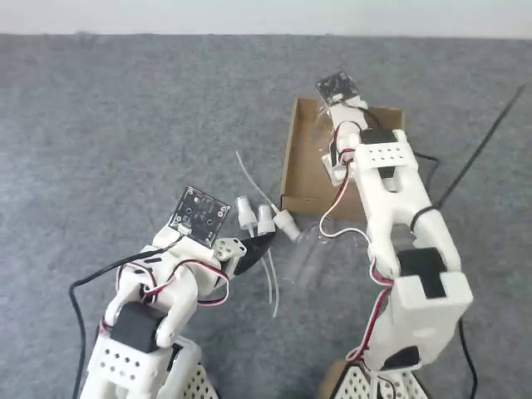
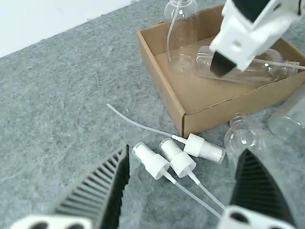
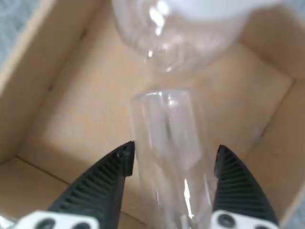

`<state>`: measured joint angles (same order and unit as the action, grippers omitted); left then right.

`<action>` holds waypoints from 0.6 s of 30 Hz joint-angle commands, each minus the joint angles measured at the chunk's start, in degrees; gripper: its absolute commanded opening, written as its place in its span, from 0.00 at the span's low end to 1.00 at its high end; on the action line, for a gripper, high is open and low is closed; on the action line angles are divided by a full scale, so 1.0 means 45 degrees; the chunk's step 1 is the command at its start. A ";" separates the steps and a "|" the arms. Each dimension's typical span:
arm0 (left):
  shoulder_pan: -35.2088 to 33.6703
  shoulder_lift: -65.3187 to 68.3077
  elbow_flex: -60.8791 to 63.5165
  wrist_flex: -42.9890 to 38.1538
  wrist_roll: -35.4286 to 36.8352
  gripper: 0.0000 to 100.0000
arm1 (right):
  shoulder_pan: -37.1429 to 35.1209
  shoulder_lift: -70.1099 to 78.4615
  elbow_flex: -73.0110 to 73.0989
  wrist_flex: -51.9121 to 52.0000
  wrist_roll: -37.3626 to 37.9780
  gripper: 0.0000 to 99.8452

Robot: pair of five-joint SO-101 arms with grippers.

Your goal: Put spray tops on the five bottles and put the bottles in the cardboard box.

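Currently the left gripper [image 2: 186, 153] is parked at 7 o'clock on the grey mat [image 1: 125, 125] in the high view. Its jaws are spread wide, with nothing held or touched. Three spray tops [image 2: 178, 161] are framed between them, so a pick is probably being lined up. The tops are laid side by side just off the 7 o'clock corner of the cardboard box [image 1: 288, 158], two dip tubes trailing toward 6 o'clock and the third toward 11 o'clock. An uncapped bottle [image 2: 240, 138] is left on the mat at 3 o'clock of the tops, judged still to be capped.

In the box, a standing bottle [image 2: 181, 28] is seen at the far end and a flat bottle [image 3: 167, 138] beside it. The right gripper [image 3: 175, 148] is hung over the box at 1 o'clock, jaws open astride the flat bottle. One jaw is just beside its wall and the other apart, so no squeeze is seen; a release or pre-grasp is assumed.
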<state>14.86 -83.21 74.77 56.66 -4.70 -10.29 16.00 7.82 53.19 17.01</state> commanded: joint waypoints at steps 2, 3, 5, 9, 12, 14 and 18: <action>0.0020 -0.0215 -0.0127 -0.0332 -0.0078 0.33 | -0.0068 0.0342 -0.0840 0.0010 0.0156 0.22; 0.0020 -0.0215 -0.0127 -0.0332 -0.0078 0.33 | -0.0068 0.0479 -0.0840 0.0010 0.0117 0.22; 0.0020 -0.0215 -0.0127 -0.0332 -0.0078 0.33 | -0.0049 0.0694 -0.0860 0.0010 0.0117 0.20; 0.0020 -0.0215 -0.0127 -0.0332 -0.0078 0.33 | 0.0303 0.0752 -0.0957 -0.0459 0.0137 0.06; 0.0020 -0.0215 -0.0127 -0.0332 -0.0078 0.33 | 0.0850 0.0752 -0.1192 -0.0869 0.0098 0.02; 0.0020 -0.0215 -0.0127 -0.0332 -0.0078 0.33 | 0.1162 0.0752 -0.1407 -0.0752 0.0098 0.03; 0.0020 -0.0215 -0.0127 -0.0332 -0.0078 0.33 | 0.1475 0.0733 -0.2090 -0.0088 0.0078 0.01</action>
<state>14.86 -83.21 74.77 56.66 -4.70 -5.19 19.96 4.13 50.90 17.01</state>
